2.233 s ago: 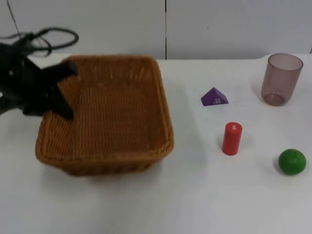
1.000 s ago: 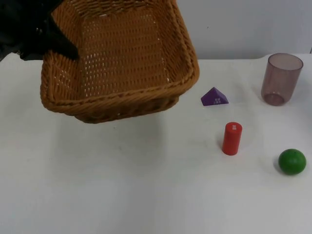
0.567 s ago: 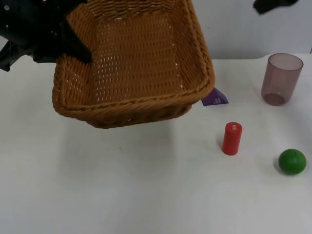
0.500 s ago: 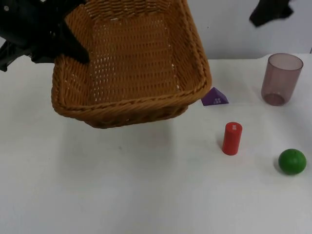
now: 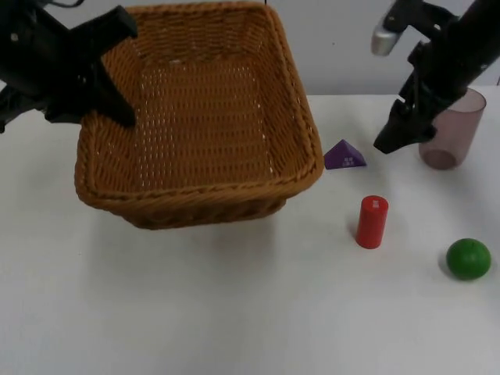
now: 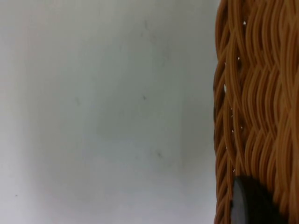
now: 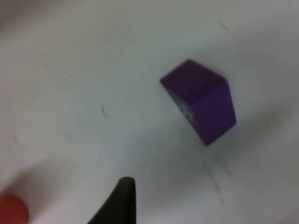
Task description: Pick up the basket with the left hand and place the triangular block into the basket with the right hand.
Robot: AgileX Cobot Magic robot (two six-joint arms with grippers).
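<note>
1. One brown woven wicker basket (image 5: 199, 117) hangs above the white desk (image 5: 234, 312), tilted, with its shadow on the desk beneath it.
2. One purple triangular block (image 5: 344, 155) lies on the desk just beside the basket's right rim, apart from it; the right wrist view shows it (image 7: 201, 100) lying alone on the bare desk.
3. One red cylinder block (image 5: 372, 222) stands upright on the desk, in front of the purple triangular block.
4. One green ball (image 5: 468, 258) rests on the desk to the right of the red cylinder block.
5. One translucent purple plastic cup (image 5: 453, 129) stands upright near the desk's far right edge.
6. The left gripper (image 5: 117, 74) comes in from the upper left and clamps the basket's left wall, one finger inside the wall and one outside; in the left wrist view a black fingertip (image 6: 250, 200) presses against the weave (image 6: 252, 102).
7. The right arm reaches down from the upper right, its forearm passing in front of the cup.
8. The right gripper (image 5: 394, 137) hovers above the desk between the cup and the purple triangular block, just right of the block; its fingers are spread open.
</note>
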